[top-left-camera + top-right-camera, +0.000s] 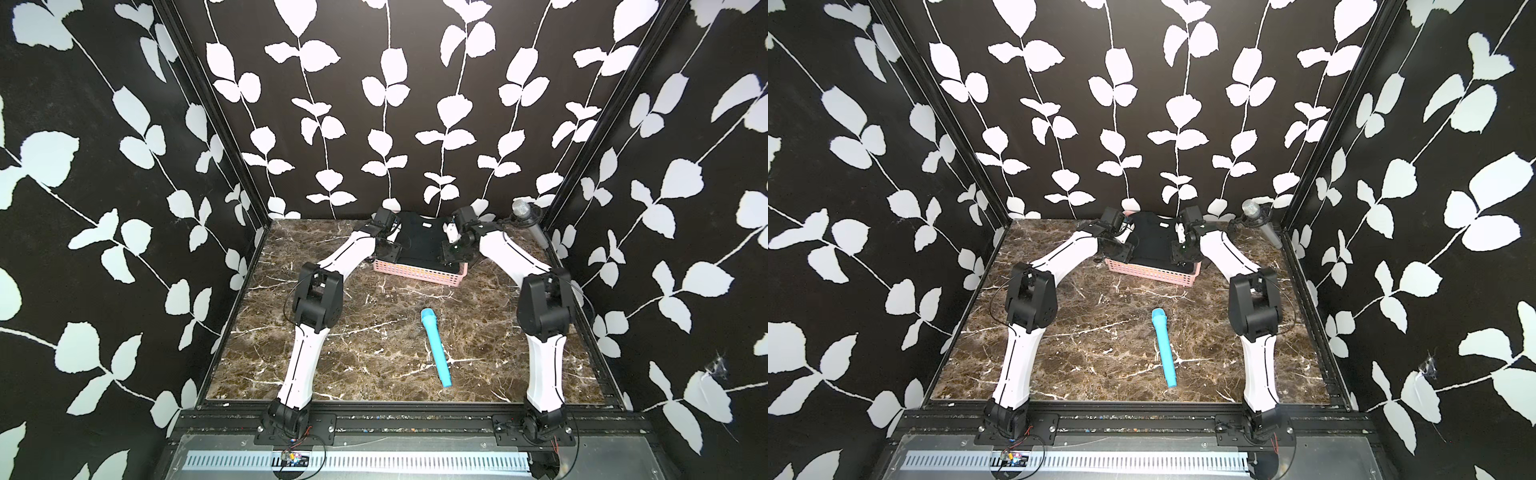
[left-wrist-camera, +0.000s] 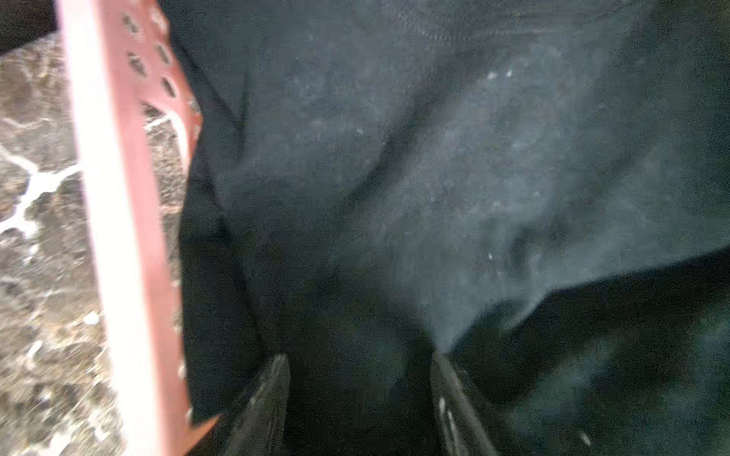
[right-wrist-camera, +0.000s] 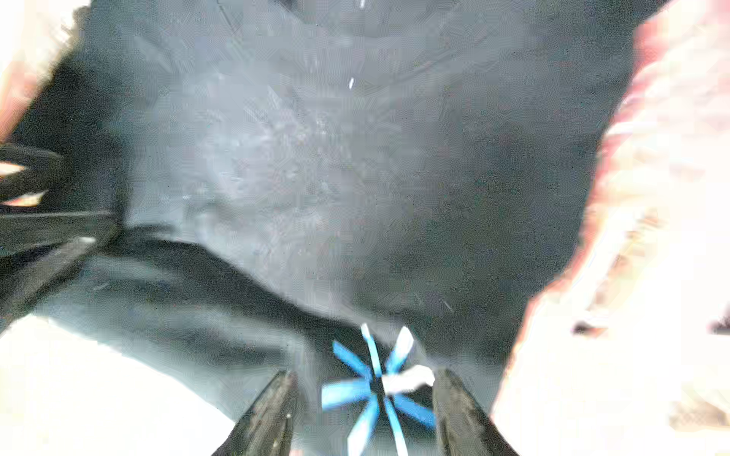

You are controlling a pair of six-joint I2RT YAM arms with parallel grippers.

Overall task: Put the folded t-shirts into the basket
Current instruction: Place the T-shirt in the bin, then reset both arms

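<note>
Left pincer (image 2: 359,363) and right pincer (image 3: 363,379) hang parted over the folded black t-shirt (image 1: 419,241); a snagged fingertip could drag it off the pink perforated plastic basket (image 1: 415,272).

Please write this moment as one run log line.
black t-shirt: on top of basket | left claw: open, over t-shirt | right claw: open, over t-shirt | blue toy microphone: on table

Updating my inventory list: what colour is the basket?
The basket is pink, clearest in a top view.
</note>
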